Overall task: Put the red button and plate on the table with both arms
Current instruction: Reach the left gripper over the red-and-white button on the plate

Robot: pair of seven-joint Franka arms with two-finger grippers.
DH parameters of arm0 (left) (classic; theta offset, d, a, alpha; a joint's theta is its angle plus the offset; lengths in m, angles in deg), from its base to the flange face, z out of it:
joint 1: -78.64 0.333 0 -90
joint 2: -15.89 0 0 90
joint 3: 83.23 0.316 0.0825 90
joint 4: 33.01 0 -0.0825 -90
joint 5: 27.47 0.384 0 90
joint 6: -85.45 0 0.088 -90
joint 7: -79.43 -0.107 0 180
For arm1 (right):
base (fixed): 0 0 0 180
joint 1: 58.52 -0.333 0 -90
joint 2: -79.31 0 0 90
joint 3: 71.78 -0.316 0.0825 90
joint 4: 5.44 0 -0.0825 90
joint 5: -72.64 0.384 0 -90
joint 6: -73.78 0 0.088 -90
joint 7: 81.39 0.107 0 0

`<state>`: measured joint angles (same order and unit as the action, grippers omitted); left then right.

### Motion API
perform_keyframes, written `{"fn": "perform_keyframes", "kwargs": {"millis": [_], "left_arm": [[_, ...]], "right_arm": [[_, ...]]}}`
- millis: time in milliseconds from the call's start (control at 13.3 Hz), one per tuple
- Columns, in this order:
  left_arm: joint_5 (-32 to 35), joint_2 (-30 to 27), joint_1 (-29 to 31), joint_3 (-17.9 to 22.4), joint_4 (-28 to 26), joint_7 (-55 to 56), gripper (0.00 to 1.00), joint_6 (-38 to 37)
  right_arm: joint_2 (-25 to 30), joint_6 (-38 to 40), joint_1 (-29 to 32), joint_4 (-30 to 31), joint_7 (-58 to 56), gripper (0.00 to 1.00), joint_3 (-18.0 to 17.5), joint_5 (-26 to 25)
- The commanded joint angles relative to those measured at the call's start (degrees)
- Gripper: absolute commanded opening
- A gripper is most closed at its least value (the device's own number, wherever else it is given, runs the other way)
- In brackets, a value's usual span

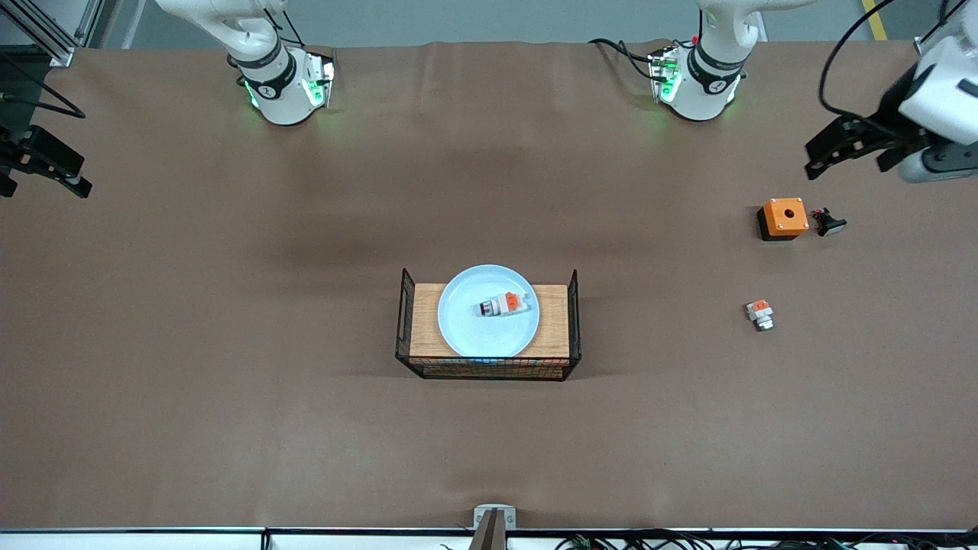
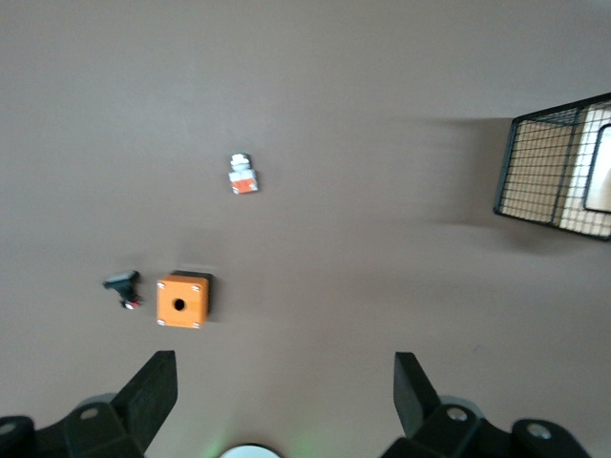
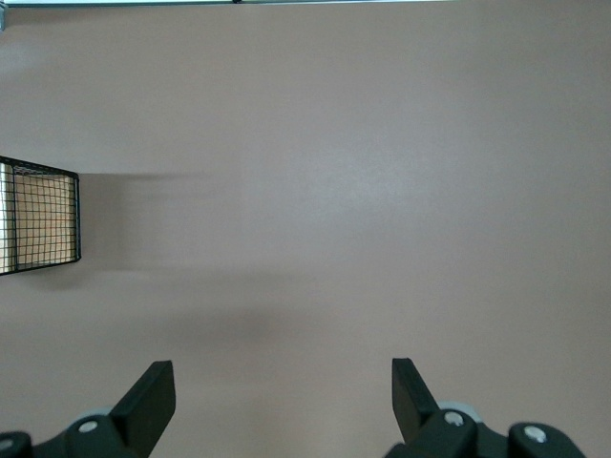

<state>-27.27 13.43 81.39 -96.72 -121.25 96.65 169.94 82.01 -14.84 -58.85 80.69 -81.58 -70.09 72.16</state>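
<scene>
The pale blue plate rests on the wooden board, and a sliver of the plate shows in the left wrist view. The red button lies inside the plate, its dark red cap pointing toward the right arm's end. My left gripper hangs open and empty over the brown table, close to the orange box. At the right arm's end, my right gripper is open and empty above bare cloth. Both are well away from the plate.
The board has black wire sides. Toward the left arm's end sit an orange box, a black knob and a short white-and-orange piece.
</scene>
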Motion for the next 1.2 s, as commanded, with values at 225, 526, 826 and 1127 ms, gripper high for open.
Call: {"fn": "perform_keyframes", "kwargs": {"millis": [225, 526, 826, 1127], "left_arm": [[-0.54, 10.27, -1.33, -11.19, 4.74, 22.81, 1.00, 6.11], [-0.46, 19.48, -7.73, -12.78, 9.74, 44.60, 1.00, 11.48], [-0.28, 26.35, -13.72, -12.52, 11.07, 64.81, 1.00, 21.32], [0.07, 31.10, -17.68, -12.17, 11.16, 80.64, 0.97, 25.98]], "right_arm": [[-0.59, 0.90, 0.95, -1.49, -1.03, 1.00, -0.55, -0.04], [-0.50, 0.81, 1.04, -1.49, -1.03, 1.00, -0.55, -0.13], [-0.59, 0.90, 0.60, -1.40, -0.86, 1.00, -0.64, -0.13], [-0.68, 0.99, 0.60, -1.40, -0.77, 1.00, -0.64, -0.13]]}}
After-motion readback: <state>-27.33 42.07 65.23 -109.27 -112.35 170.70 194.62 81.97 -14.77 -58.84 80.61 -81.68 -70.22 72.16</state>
